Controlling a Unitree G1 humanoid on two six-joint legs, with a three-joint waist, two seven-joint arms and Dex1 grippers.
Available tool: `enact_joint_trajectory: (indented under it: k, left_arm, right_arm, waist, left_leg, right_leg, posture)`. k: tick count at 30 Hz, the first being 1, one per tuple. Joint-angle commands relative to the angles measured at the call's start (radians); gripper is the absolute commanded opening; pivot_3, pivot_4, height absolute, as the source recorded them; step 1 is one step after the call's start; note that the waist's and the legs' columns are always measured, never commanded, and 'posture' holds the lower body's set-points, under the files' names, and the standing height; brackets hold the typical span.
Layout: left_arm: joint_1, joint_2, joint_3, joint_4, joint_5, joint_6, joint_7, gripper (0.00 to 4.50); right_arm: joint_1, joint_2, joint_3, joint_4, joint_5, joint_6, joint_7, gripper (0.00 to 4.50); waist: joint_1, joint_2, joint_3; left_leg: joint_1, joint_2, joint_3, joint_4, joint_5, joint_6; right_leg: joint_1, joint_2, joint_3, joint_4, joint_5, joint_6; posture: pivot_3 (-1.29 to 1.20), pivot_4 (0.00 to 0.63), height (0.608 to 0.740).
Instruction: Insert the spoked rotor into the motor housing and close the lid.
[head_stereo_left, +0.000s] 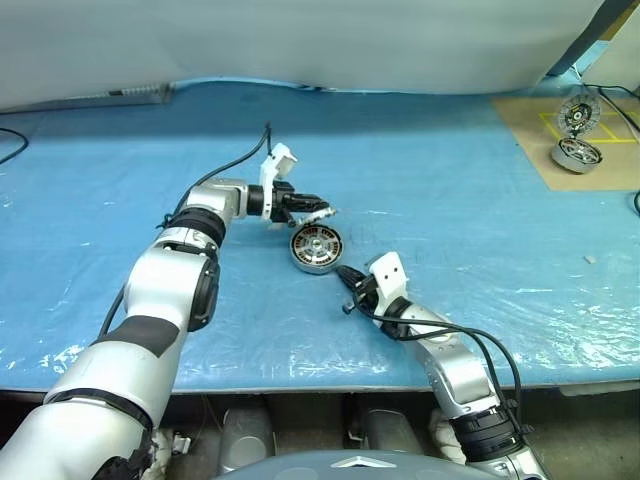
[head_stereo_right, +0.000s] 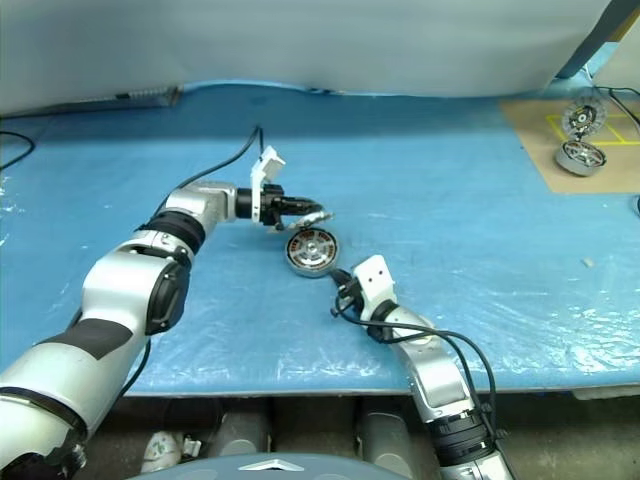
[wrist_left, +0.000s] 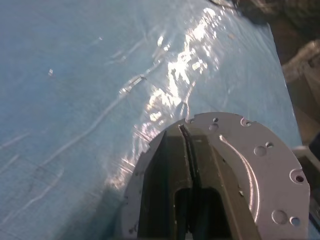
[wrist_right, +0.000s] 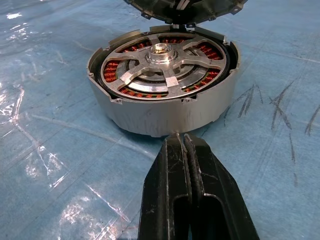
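Your left gripper's (head_stereo_left: 318, 211) fingers are shut on nothing, at the outer face of the raised lid just behind the motor housing (wrist_right: 162, 95). Your right gripper's (wrist_right: 182, 137) fingers are pressed together on nothing, their tips just at the housing's near wall. You can see the spoked rotor (wrist_right: 164, 59) seated inside the housing, copper windings showing between its spokes, on the blue sheet (head_stereo_left: 450, 200) covering the table.
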Motion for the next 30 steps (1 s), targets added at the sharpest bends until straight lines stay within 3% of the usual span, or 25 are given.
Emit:
enact_joint_trajectory:
  k: [1, 10, 20, 25, 30]
  left_arm:
    - [-0.020, 0.011, -0.042, -0.004, 0.059, -0.052, -0.060, 0.00]
    - [0.033, 0.008, -0.166, -0.014, 0.209, -0.258, -0.053, 0.00]
    - [0.056, 0.042, -0.050, -0.117, 0.091, -0.317, -0.019, 0.00]
    - [0.324, 0.107, -0.018, -0.540, 0.009, -0.164, 0.009, 0.00]
    - [0.699, 0.110, 0.050, -1.078, -0.061, 0.004, 0.239, 0.00]
  right_arm:
    - [0.003, 0.010, -0.007, -0.053, 0.006, 0.000, -0.011, 0.02]
    - [-0.003, 0.017, -0.012, -0.039, 0.007, 0.002, -0.022, 0.02]
    - [-0.008, -0.027, -0.081, -0.085, 0.017, 0.027, -0.034, 0.02]
    - [-0.058, -0.099, -0.143, -0.128, 0.059, 0.176, -0.003, 0.02]
    - [-0.169, -0.143, -0.171, -0.100, 0.099, 0.316, 0.024, 0.02]
  waist:
    - [0.001, 0.000, 0.000]
    - [0.003, -0.001, 0.001]
    - [0.004, -0.001, 0.001]
    - [-0.003, -0.001, 0.001]
    - [-0.008, -0.001, 0.002]
  left_leg:
    - [0.000, 0.000, 0.000, 0.000, 0.000, 0.000]
    - [0.000, 0.000, 0.000, -0.001, 0.000, 0.000]
    - [0.002, -0.001, 0.000, -0.001, 0.000, 0.000]
    - [0.002, -0.001, 0.000, -0.004, 0.000, 0.000]
    - [0.000, 0.003, 0.000, -0.005, 0.000, 0.000]
  right_leg:
    - [0.000, 0.000, 0.000, 0.000, 0.000, 0.000]
    - [0.000, -0.001, 0.000, 0.000, 0.000, 0.000]
    - [0.002, -0.002, 0.000, -0.001, 0.000, 0.000]
    - [0.002, -0.001, -0.001, -0.001, 0.000, 0.000]
    - [0.000, -0.001, -0.004, -0.001, -0.001, -0.001]
  posture:
    - [0.00, 0.150, 0.740]
    - [0.00, 0.150, 0.740]
    - [0.00, 0.150, 0.740]
    - [0.00, 0.150, 0.740]
    - [0.00, 0.150, 0.740]
